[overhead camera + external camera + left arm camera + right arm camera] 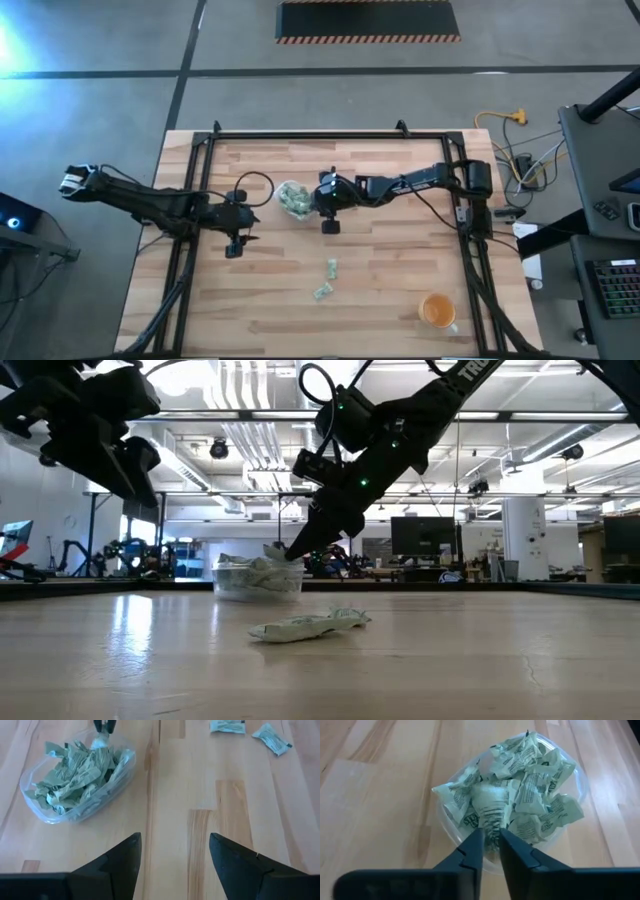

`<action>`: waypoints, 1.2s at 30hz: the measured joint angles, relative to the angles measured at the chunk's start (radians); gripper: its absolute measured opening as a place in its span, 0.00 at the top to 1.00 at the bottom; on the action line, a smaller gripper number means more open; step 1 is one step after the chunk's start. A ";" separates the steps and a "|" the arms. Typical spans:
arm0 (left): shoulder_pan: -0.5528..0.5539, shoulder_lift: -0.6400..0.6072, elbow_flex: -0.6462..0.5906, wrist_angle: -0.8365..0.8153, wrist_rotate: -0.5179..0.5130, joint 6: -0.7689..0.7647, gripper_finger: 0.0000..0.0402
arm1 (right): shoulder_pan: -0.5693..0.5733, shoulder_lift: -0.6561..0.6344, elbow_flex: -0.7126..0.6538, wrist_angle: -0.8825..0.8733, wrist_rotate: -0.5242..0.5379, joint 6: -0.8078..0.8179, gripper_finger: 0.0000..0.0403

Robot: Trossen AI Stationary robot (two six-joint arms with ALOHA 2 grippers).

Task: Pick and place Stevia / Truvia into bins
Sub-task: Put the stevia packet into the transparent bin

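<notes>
A: From above, the right gripper (322,200) hangs just beside the clear tub (292,199), with the left gripper (236,242) waiting on the tub's other side. Two Stevia packets (326,279) lie apart, nearer the orange cup (437,311). What worries you?

B: At table height the right arm's fingertips (292,552) sit at the tub's rim (258,585). The heap stands above it, so a packet could slide off. The loose packets (308,626) overlap here; I can't separate them.

A: Left wrist?

B: Its own fingers (235,860) stand wide apart, holding nothing. The right fingertips (103,726) show at the frame's edge.

A: Right wrist?

B: The fingers (472,851) are barely parted around a pale packet (490,807) over the tub (445,820). It may cling and lift out on retreat. Whether it's free, I can't tell.
</notes>
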 joint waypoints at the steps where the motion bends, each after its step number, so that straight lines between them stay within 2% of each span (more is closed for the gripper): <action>1: 0.000 0.000 0.000 0.000 0.000 0.000 0.46 | 0.000 0.000 0.000 0.000 0.000 0.000 0.86; 7: 0.000 0.003 0.000 0.002 0.000 0.000 0.46 | 0.000 0.000 0.023 -0.022 0.001 -0.022 0.73; 12: 0.000 0.019 0.000 0.005 0.000 0.000 0.46 | 0.000 -0.001 0.073 -0.061 0.012 -0.012 0.68; 26: 0.000 0.035 0.000 0.021 0.002 0.000 0.46 | 0.003 0.025 0.063 -0.074 0.012 0.000 0.79; 36: 0.000 0.034 0.000 0.026 0.003 0.001 0.46 | 0.004 0.040 0.093 -0.073 0.011 -0.023 0.83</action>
